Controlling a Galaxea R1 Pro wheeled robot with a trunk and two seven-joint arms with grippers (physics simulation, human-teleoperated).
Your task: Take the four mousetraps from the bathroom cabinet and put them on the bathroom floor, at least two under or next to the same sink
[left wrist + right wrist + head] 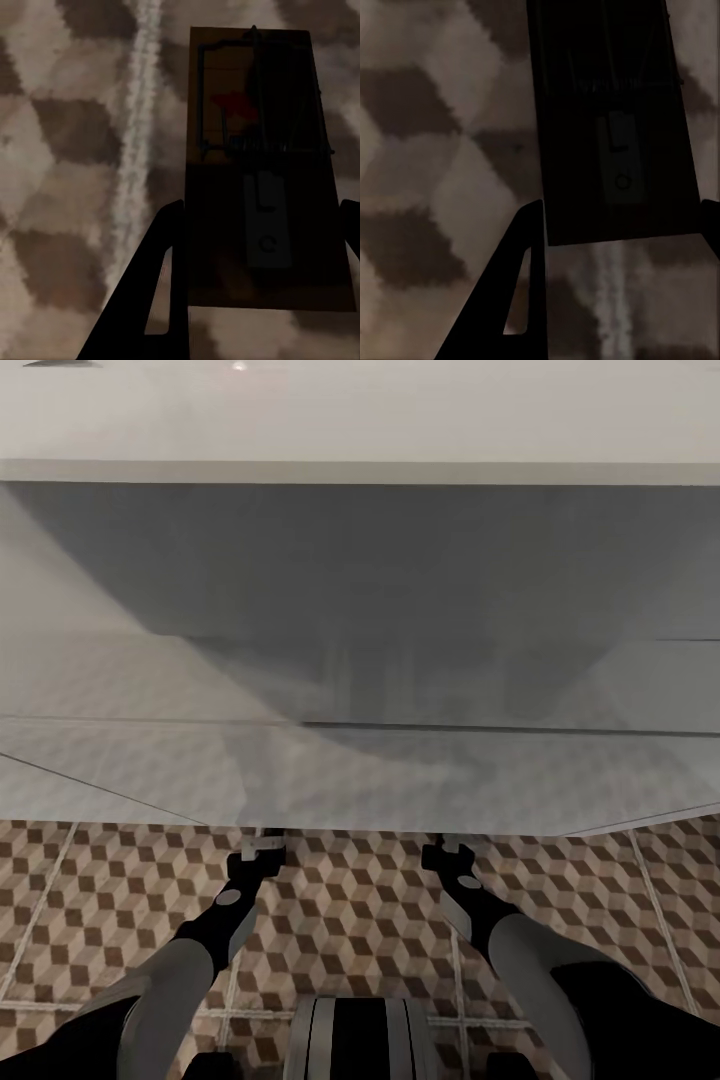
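While both arms reach forward under the wide white sink, each claw grasps a flat brown mousetrap. The left gripper pinches a mousetrap with thin wire and a red spot on its board. The right gripper pinches another dark mousetrap. Both boards hang over the bathroom floor, where tiles show brown, beige and white cubes with pale lines.
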